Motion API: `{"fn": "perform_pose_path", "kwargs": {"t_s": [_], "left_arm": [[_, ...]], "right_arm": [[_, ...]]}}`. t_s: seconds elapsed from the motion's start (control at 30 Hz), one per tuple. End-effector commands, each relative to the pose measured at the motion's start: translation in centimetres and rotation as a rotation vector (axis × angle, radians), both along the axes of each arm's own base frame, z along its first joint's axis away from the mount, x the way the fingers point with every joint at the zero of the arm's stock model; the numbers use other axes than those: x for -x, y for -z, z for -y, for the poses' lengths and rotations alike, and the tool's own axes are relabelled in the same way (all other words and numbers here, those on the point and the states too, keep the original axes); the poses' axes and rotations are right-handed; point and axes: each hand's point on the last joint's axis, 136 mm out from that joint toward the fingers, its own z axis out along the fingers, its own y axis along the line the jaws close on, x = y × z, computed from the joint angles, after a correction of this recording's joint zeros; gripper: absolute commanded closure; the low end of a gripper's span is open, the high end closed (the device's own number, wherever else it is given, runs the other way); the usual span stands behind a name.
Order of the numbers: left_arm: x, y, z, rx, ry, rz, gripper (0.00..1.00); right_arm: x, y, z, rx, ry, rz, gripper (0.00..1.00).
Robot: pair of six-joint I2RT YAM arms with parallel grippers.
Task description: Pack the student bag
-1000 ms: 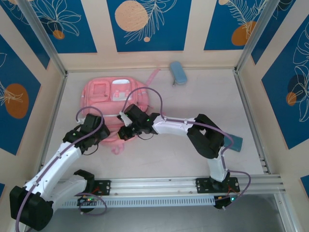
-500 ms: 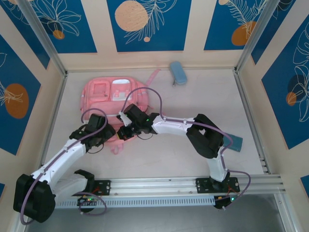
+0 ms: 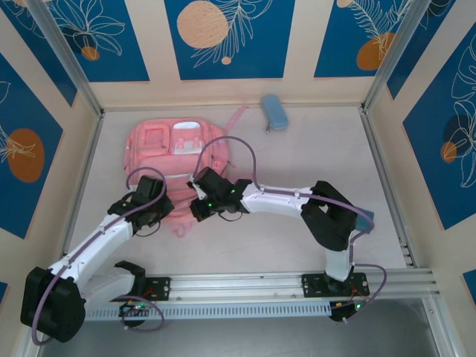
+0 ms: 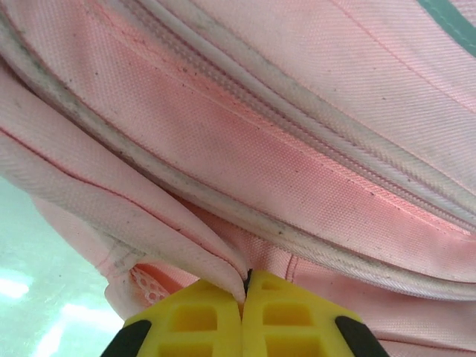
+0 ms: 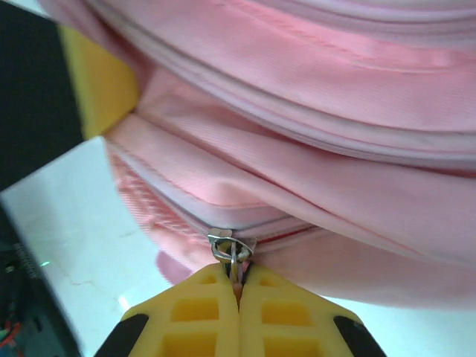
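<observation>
Two grippers meet at the near edge of the student bag (image 3: 167, 149), side by side and close together. Your left gripper (image 4: 243, 286) is squeezed shut, and it is pinching a fold of the bag's pink cloth right at that edge. Just to the right of it, your right gripper (image 5: 238, 281) is squeezed shut too. It is pinching the little metal zipper pull (image 5: 232, 248), which sits on a zipper line along the near side of the bag.

Well off to the right of the bag, a flat blue-green thing (image 3: 364, 220) peeks out from behind your right arm (image 3: 327, 219). You cannot tell what it is.

The bag itself is big, soft and pink. It lies flat on the left part of the pale table (image 3: 312, 163), with its pockets and small white patches facing up. One pink strap (image 3: 236, 117) sticks out from its far right corner.

Past the bag, to the far right of it, a small light-blue pencil case (image 3: 274, 111) lies by the back wall, not touching the bag.
</observation>
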Motion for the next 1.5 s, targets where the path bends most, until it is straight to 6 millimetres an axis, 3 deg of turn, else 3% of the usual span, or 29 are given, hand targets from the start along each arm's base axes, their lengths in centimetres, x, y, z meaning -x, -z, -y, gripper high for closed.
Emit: {"fn": "perform_pose_path", "kwargs": {"t_s": [0.0,0.13,0.27,0.57,0.83,1.07,1.27,1.33,1.47], "left_arm": [[0.6,0.1,-2.1,-0.107,-0.013,-0.004,1.00],[1.0,-0.1,-2.4,-0.125,-0.014,-0.010,1.00],[1.4,-0.4,-2.6,-0.130,-0.012,-0.010,1.00],[2.5,-0.5,-3.1,-0.142,-0.010,-0.039,1.00],[3.3,-0.6,-3.4,-0.154,0.000,-0.057,1.00],[3.6,-0.8,-3.3,-0.151,0.011,-0.059,1.00],[2.7,-3.1,-1.3,-0.046,0.071,0.027,1.00],[2.4,-3.7,-0.6,-0.034,0.112,0.029,0.90],[2.2,-4.6,0.1,-0.022,0.165,0.040,0.53]], "right_arm": [[-1.5,0.9,5.6,0.195,0.120,0.076,1.00],[-3.4,1.7,8.7,0.282,0.218,0.106,1.00],[-5.7,1.6,10.2,0.285,0.288,0.118,1.00],[-11.5,1.0,10.9,0.197,0.336,0.115,1.00],[-15.0,1.1,11.0,0.138,0.329,0.098,1.00],[-16.9,2.1,12.7,0.193,0.411,0.044,1.00],[-15.4,0.6,12.2,0.135,0.409,-0.072,1.00],[-14.6,0.1,11.9,0.118,0.385,-0.098,1.00],[-12.2,-0.2,12.4,0.105,0.328,-0.135,1.00]]}}
